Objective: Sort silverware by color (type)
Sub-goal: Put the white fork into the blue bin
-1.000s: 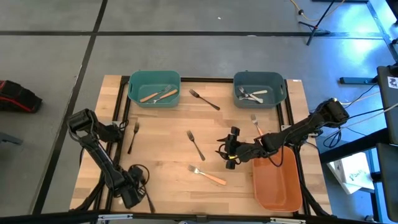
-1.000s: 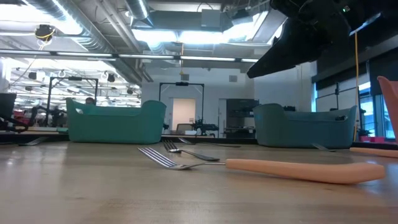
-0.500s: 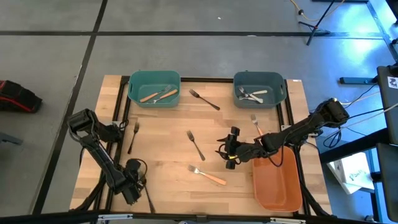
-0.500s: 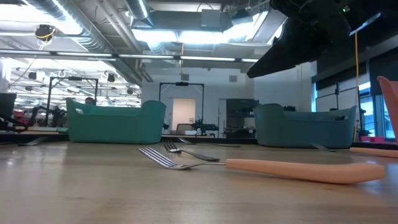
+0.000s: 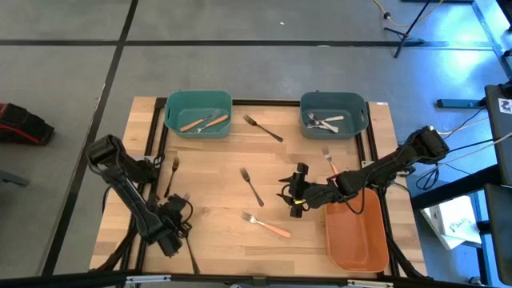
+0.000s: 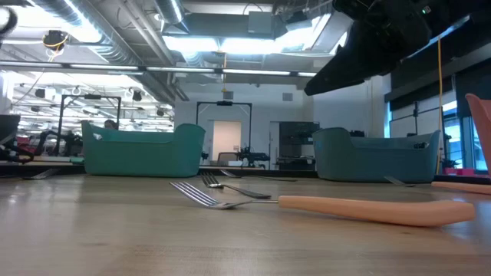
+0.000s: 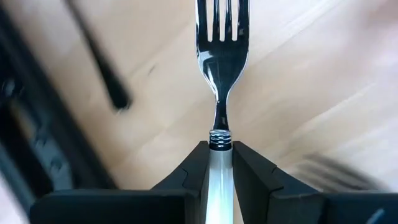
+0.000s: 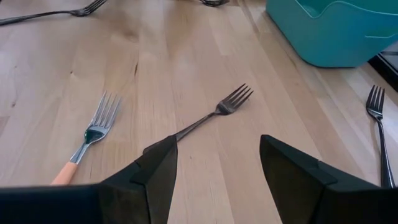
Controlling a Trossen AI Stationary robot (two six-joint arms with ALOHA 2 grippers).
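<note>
Your left jaws [image 7: 219, 167] are pinching a fork with a pale handle [image 7: 221, 68], and its shiny prongs stick out past the jaws, over the tabletop [image 5: 216, 176]. From above, those jaws [image 5: 181, 202] sit in the lower left of the frame, near the tabletop's left edge, and the fork there is too small to make out. Your right jaws [image 8: 214, 165] are about half open and hold nothing. From above they [image 5: 298, 192] sit just right of the middle of the frame. Right in front of them lies an all-metal fork [image 8: 211, 115], which shows near the middle in the high view [image 5: 251, 186]. Below it in the frame lies a fork with an orange handle [image 5: 266, 225], and it is the big close one in the low view [image 6: 337, 205]. A dark fork [image 5: 170, 176] lies at the left edge of the tabletop, above your left jaws. Another dark fork [image 5: 262, 127] lies between the two teal bins in the upper part of the frame. A fork with an orange handle by the right arm [image 5: 329, 158] lies under the right teal bin. The left teal bin [image 5: 170, 112] holds forks with orange handles. The right teal bin [image 5: 305, 107] holds forks with pale handles. An orange bin [image 5: 356, 252] sits in the lower right of the frame.
</note>
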